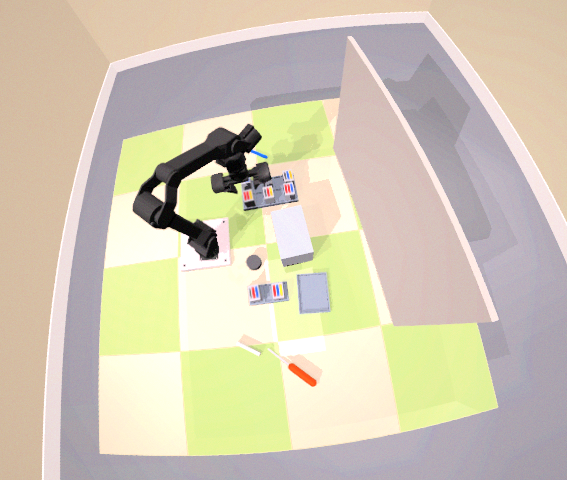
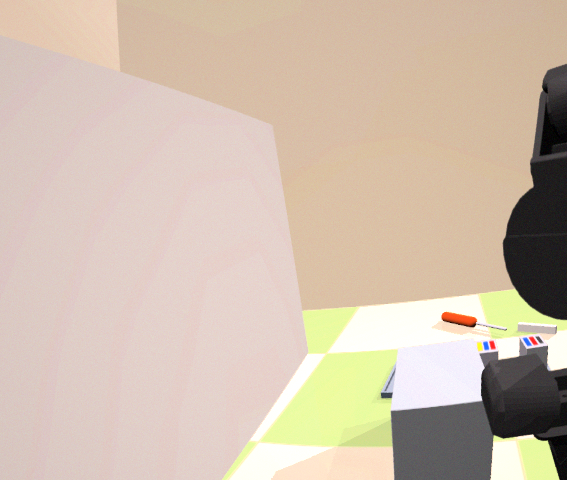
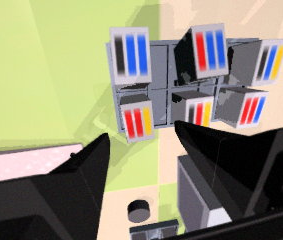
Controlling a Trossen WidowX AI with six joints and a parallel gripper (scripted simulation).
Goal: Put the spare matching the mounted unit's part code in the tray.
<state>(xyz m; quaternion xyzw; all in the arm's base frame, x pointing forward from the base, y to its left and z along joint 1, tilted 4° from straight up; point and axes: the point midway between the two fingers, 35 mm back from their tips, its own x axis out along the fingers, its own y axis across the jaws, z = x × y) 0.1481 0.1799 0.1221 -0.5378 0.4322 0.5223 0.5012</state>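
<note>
My gripper (image 1: 242,189) (image 3: 142,131) is partly open and empty, above the left part of the larger rack (image 1: 278,203) (image 3: 157,105). In the wrist view the rack holds blocks striped black-blue-blue (image 3: 130,55), red-blue-blue (image 3: 210,50), black-blue-yellow (image 3: 271,62), red-red-yellow (image 3: 138,122), black-red-yellow (image 3: 199,112) and red-red-blue (image 3: 252,109). The red-red-yellow block shows nearest between the fingertips. The tray (image 1: 314,292) (image 2: 387,395) is empty. A grey box (image 1: 292,232) (image 2: 438,372) stands between rack and tray; no stripes show on its visible faces. I cannot tell which thing is the mounted unit.
A small rack (image 1: 266,295) holds two striped blocks, one black-red-blue (image 1: 255,292) (image 2: 532,341). A dark disc (image 1: 254,262) (image 3: 138,211) lies near the arm's base. A tall panel (image 1: 402,206) (image 2: 118,258) stands right. A screwdriver (image 1: 302,374) (image 2: 459,319) and white bar (image 1: 248,348) lie in front.
</note>
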